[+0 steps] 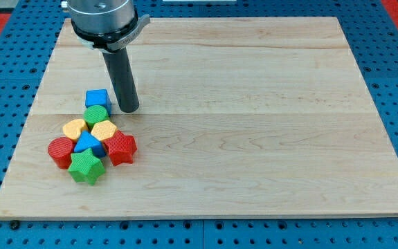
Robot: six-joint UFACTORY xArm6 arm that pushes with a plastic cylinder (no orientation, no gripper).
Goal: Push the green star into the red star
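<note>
The green star lies at the bottom of a tight cluster of blocks at the view's lower left. The red star sits just to its upper right, touching it or nearly so. My tip rests on the board above the cluster, just right of the blue cube, well above both stars.
The cluster also holds a green round block, a yellow heart-like block, a yellow hexagon-like block, a blue triangular block and a red round block. The wooden board lies on a blue pegboard.
</note>
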